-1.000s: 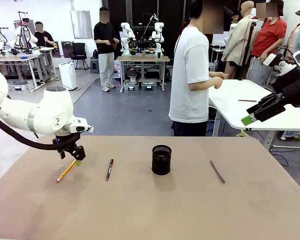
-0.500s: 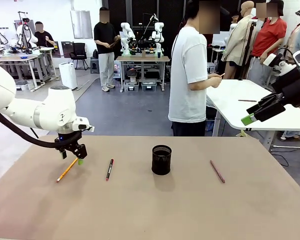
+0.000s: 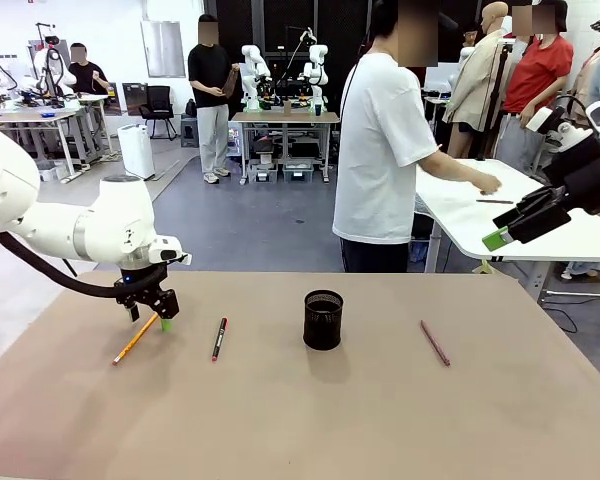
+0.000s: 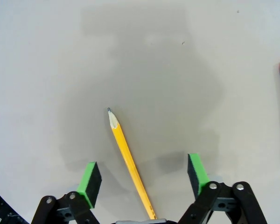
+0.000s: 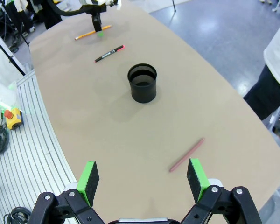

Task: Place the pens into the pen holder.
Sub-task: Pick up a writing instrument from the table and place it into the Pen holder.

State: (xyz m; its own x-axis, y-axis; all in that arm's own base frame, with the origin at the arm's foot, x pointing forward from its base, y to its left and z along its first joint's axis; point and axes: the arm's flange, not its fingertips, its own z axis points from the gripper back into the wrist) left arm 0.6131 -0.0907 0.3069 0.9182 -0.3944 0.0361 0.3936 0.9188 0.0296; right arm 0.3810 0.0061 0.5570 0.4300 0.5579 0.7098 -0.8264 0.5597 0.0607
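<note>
An orange-yellow pencil [image 4: 130,163] lies flat on the brown table, running between the green pads of my left gripper [image 4: 143,179]. The jaws stand open on either side of it without touching. From the front, that gripper [image 3: 152,312] is low over the pencil's [image 3: 133,340] far end at the table's left. A black pen with red ends [image 3: 219,338] lies to its right. The black mesh pen holder [image 3: 323,320] stands upright mid-table and looks empty [image 5: 142,83]. A pinkish-brown pen [image 3: 435,342] lies right of it. My right gripper [image 3: 510,228] hangs open, high off the table's right side.
A person in a white shirt [image 3: 380,150] stands beyond the far edge, reaching a hand to a white side table [image 3: 480,205]. In the right wrist view the table's curved near edge [image 5: 60,154] borders a ribbed floor strip.
My left gripper has moved slightly right and down over the pencil's far end. The person has stretched an arm out to the white side table. The right arm has not moved.
</note>
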